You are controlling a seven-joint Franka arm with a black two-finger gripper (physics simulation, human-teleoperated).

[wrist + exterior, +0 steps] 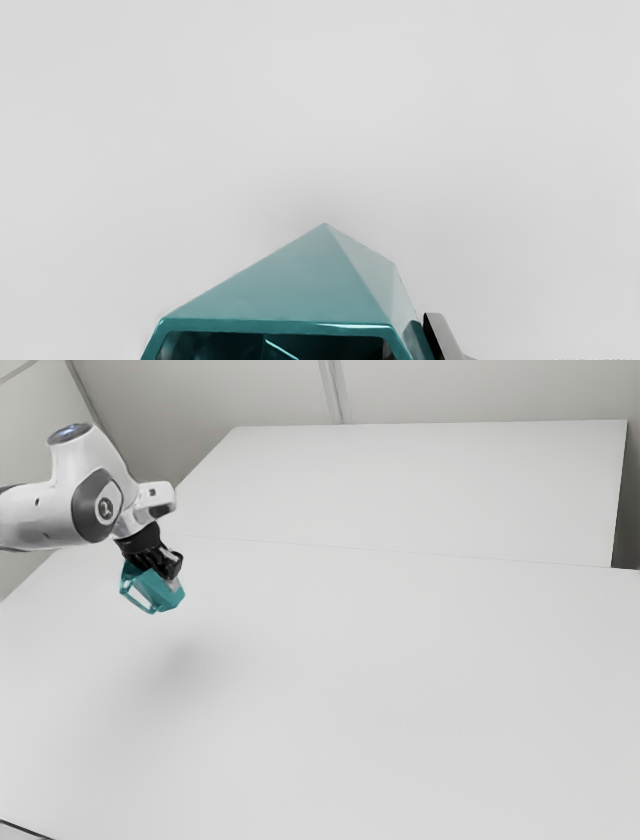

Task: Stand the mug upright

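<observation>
Claw (170,572) holding the glossy, faceted teal mug (163,598), tilted, above the white tabletop (400,690). Wrist view cuts off its rim (one finger (441,332) beside it, other hard to make out).

Round emblem (105,509) on arm (45,515), too small to read; no legible text.

White table (400,690), plain smooth top, soft grey shadow (185,662)
</observation>
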